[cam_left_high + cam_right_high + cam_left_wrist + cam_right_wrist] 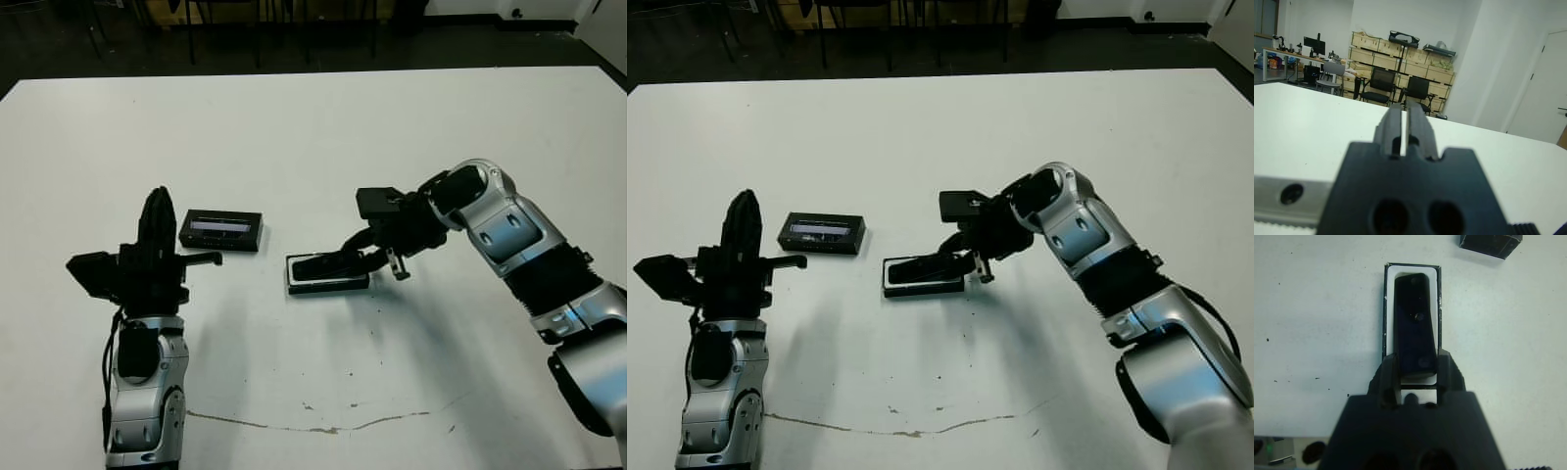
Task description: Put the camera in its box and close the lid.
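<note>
The box [1385, 308], a shallow black tray with white lining, lies mid-table [302, 288]. The camera [1414, 323], flat and black, rests lengthwise inside the box, over the white lining. My right gripper [1416, 360] reaches in from the right and is shut on the camera's near end, one finger against each long side. The lid [221, 230], black with a pale glossy stripe, lies flat on the table left of the box, and a corner of it shows in the right wrist view [1491, 245]. Just left of the lid, my left gripper [157, 201] points upward, shut and holding nothing.
The white table [392, 127] stretches wide behind and to the right of the box. A thin cracked line [323, 428] marks its front part. Dark chairs stand beyond the far edge. In the left wrist view, shelves, crates and chairs [1400, 73] fill the room behind.
</note>
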You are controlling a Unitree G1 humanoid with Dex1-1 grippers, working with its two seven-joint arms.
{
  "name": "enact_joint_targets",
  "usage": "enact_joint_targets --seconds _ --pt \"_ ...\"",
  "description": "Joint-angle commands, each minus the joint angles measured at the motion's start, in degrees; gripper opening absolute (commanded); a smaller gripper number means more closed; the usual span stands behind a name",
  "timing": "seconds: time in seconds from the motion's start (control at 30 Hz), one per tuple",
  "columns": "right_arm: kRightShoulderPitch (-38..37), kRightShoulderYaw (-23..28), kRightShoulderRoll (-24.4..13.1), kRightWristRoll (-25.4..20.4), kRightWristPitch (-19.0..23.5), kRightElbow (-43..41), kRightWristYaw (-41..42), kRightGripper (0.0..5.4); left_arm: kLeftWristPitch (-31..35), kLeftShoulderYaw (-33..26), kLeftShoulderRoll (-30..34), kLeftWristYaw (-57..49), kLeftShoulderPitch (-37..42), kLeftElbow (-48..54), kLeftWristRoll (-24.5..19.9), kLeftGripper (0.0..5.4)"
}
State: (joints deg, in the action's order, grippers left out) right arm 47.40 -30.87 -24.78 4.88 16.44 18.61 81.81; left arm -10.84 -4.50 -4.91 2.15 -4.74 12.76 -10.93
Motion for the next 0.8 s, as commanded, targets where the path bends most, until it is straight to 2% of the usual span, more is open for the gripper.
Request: enact_joint_targets --seconds 0.03,0.1,0.17,0.3,0.47,0.73,0.8 --pt "-0.37 -0.75 0.96 -0.69 -0.44 -0.22 1.08 0.48 0.29 -0.09 -0.01 -0.05 -0.52 -0.89 -0.33 0.00" --pt "-0.48 -0.01 0.64 -1.18 0.31 -0.39 1.01 0.48 0.33 -0.01 -0.05 -0.12 -0.50 -0.80 -0.31 0.00" --pt "-0.46 1.12 0.24 -1.93 -0.53 -0.33 1.06 0.85 0.64 0.04 -0.16 -0.39 -0.51 -0.60 -0.22 0.00" --pt "-0.67 4.51 0.08 -3.81 -6.27 2.56 -0.65 1.46 0.59 0.02 -0.19 -0.42 -0.35 -0.77 -0.27 0.00" --pt "-1.18 7.68 0.07 -5.10 -6.33 5.80 -3.24 2.34 0.25 -0.01 0.15 -0.08 -0.18 -1.08 -0.03 0.00" --pt "-2.28 8.78 -0.08 -5.47 -7.77 5.35 -3.50 3.75 0.17 -0.05 -0.01 0.27 -0.28 -1.09 -0.96 0.00" --pt "-2.64 9.00 -0.32 -5.28 -7.02 4.39 -4.25 4.10 0.40 -0.10 -0.20 0.19 -0.34 -0.99 -1.21 0.00"
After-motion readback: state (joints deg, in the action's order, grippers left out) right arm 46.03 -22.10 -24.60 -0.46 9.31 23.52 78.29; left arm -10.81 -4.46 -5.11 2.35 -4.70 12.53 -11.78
